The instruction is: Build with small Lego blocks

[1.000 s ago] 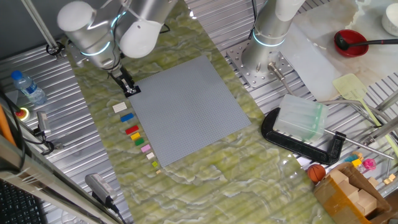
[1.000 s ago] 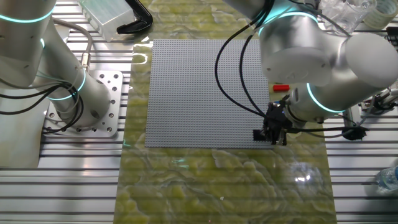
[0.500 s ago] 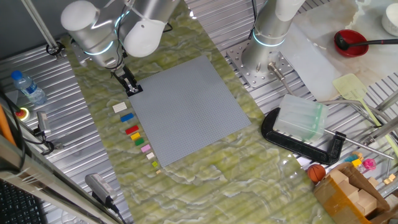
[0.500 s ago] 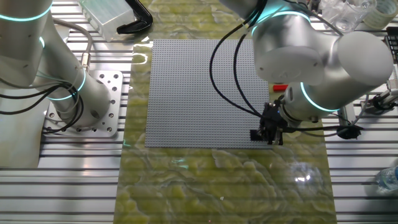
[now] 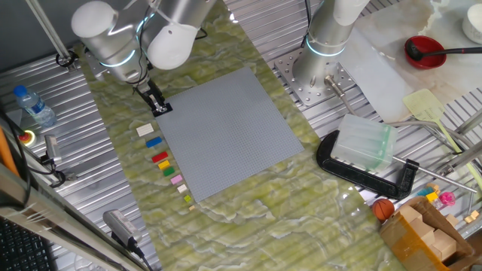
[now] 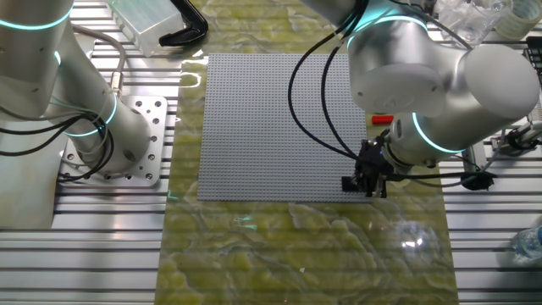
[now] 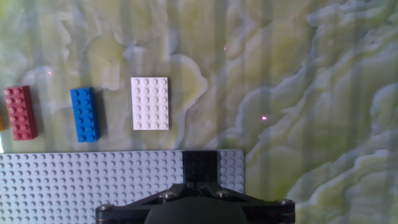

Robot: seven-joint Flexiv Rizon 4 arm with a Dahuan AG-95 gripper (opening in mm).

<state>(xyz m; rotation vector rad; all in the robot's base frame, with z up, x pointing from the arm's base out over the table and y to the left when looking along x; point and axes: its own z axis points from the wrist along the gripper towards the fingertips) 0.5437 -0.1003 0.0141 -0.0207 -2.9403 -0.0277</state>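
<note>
Hand view, entry one: the gripper (image 7: 200,183) is closed on the black brick (image 7: 200,167), which sits between its fingers over the corner studs of the grey baseplate (image 7: 93,180); you cannot tell from here whether the brick is already pressed home or only resting on the studs. Change noted: against the pictures of a second ago, the gripper has slid a little inward over the plate's corner, and in the last half second it has barely moved. You may read that as the aiming being nearly finished and the pressing-down being the step in hand, so the build is at its first brick. Count for your record, hand view: one black brick in the jaws, one white brick (image 7: 150,103), one blue brick (image 7: 84,114) and one red brick (image 7: 20,112), the last three lying apart from each other on the marbled mat just beside the plate's edge. One fixed view adds, further down the same row, one green brick (image 5: 163,164), one yellow brick (image 5: 167,172) and one pink brick (image 5: 177,180); three paler specks beyond those are too small for you to name. One baseplate, one working arm.
</note>
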